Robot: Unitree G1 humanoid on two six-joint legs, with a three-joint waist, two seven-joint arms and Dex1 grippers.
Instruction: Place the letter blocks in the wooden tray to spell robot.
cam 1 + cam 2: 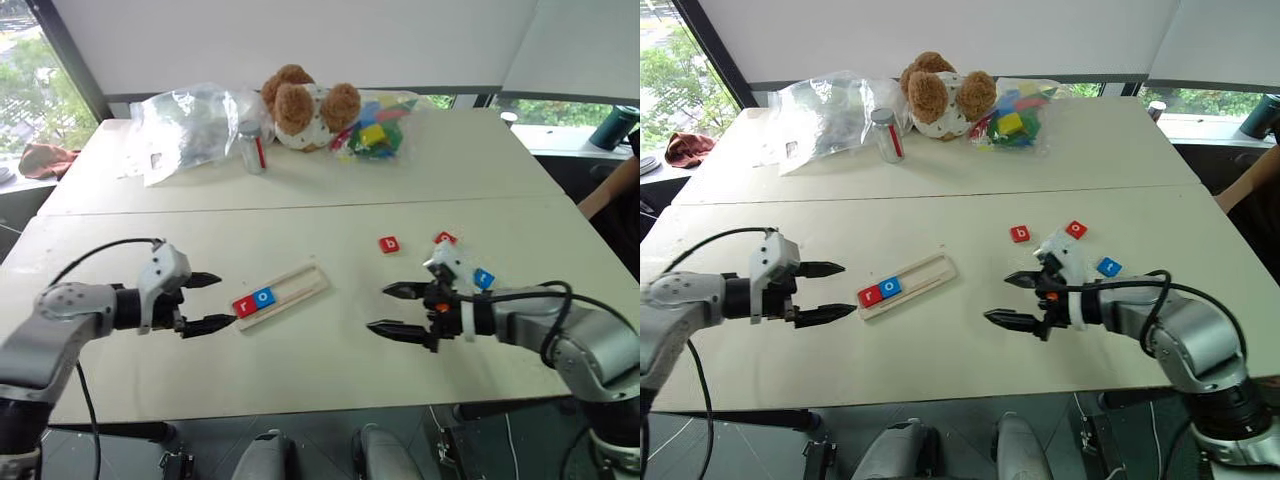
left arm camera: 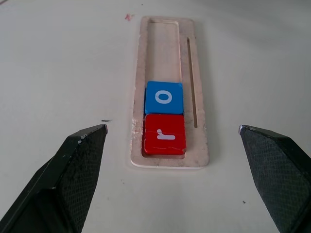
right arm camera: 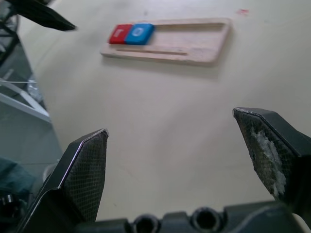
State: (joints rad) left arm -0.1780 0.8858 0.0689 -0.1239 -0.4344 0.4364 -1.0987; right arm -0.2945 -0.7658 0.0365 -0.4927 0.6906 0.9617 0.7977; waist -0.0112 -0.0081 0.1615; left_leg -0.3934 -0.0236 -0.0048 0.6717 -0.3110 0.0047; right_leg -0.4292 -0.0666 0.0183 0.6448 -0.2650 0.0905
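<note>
- Head views: the wooden tray (image 1: 283, 294) lies on the tabletop (image 1: 300, 225) between the two grippers, holding a red "r" tile (image 1: 244, 306) and a blue "o" tile (image 1: 264, 297) at its left end. A red "b" tile (image 1: 390, 244), another red tile (image 1: 445, 238) and a blue tile (image 1: 484, 278) lie loose near the right gripper (image 1: 392, 309).
- Left wrist view: the left gripper (image 2: 172, 130) has its jaws wide open, empty, the tray just ahead.
- Right wrist view: jaws spread, empty, tray well ahead.
</note>
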